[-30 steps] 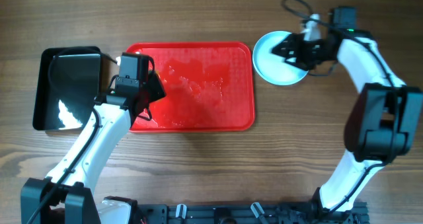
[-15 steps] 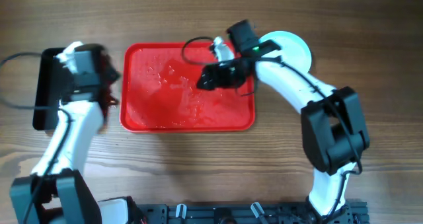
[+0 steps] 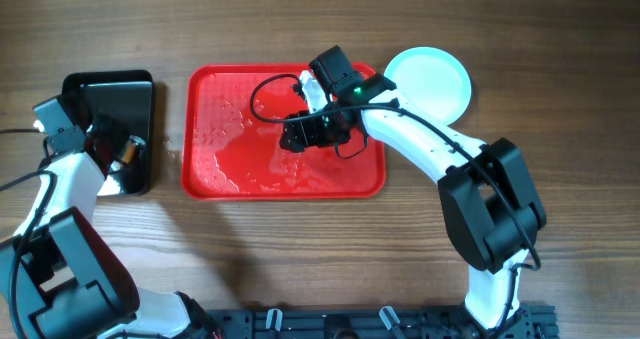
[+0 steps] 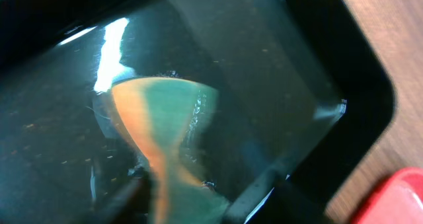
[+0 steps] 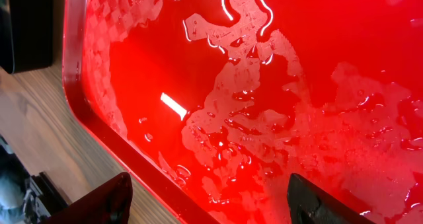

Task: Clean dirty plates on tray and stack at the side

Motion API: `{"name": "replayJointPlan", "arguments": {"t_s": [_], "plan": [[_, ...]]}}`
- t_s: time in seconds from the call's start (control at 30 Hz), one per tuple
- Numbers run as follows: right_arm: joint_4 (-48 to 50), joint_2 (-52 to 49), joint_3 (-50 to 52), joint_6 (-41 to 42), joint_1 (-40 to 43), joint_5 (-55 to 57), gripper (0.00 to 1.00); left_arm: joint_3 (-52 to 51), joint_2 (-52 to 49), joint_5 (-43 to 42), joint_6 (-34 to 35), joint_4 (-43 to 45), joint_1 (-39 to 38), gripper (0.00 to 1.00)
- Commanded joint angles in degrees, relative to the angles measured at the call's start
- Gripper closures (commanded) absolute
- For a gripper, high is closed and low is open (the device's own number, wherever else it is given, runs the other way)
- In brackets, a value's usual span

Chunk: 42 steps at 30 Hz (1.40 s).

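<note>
While my right jaws hang spread wide and empty above the tray (image 3: 230, 174), whose red floor is puddled with water (image 5: 238, 112), the plates (image 3: 430, 82) sit on the table (image 3: 300, 249) just beside its far right corner; from above I cannot count them. My left jaws are over the black tray (image 3: 110, 89), with a blurred green-and-orange sponge (image 4: 162, 128) between them; whether they grip it I cannot tell.
</note>
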<state>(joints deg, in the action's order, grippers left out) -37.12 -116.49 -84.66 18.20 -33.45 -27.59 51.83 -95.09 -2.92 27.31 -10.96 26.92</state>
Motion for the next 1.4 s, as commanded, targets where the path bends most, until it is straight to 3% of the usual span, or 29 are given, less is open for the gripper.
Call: {"name": "replayJointPlan", "arguments": {"t_s": [0.0,0.23,0.4,0.47,0.57,0.83,0.87,0.9,1.37], "plan": [[0.3,1.4,0.0,1.9,0.0,0.6,0.25,-0.1,1.3,-5.5,0.2,0.5,0.2,0.02],[0.1,3.2,0.0,3.1,0.0,-2.1,0.28,-0.1,13.5,-10.0,2.7,-2.8,0.2,0.0],[-1.5,11.8,0.0,0.4,0.0,-3.6,0.29,-0.1,27.2,-17.3,5.4,-8.7,0.2,0.0],[-4.0,17.3,0.0,-1.6,0.0,-2.3,0.29,-0.1,32.6,-21.6,5.4,-13.6,0.2,0.0],[-11.4,24.9,0.0,-3.5,-0.8,3.6,0.3,-0.1,37.0,-21.7,5.3,-20.6,0.2,0.0],[-29.0,34.4,0.0,-4.4,-6.2,19.2,0.33,-0.1,37.7,-21.7,5.3,-29.4,0.2,0.0],[-31.0,34.9,0.0,-4.5,-7.1,19.8,0.27,-0.1,37.6,-21.7,5.3,-29.4,0.2,0.0],[-32.4,35.0,0.0,-4.4,-7.6,19.8,0.0,-0.1,37.4,-21.7,5.3,-29.4,0.2,0.0],[-34.9,34.6,0.0,-4.1,-8.2,19.8,0.0,-0.1,37.2,-21.7,5.3,-29.4,0.2,0.0]]}}
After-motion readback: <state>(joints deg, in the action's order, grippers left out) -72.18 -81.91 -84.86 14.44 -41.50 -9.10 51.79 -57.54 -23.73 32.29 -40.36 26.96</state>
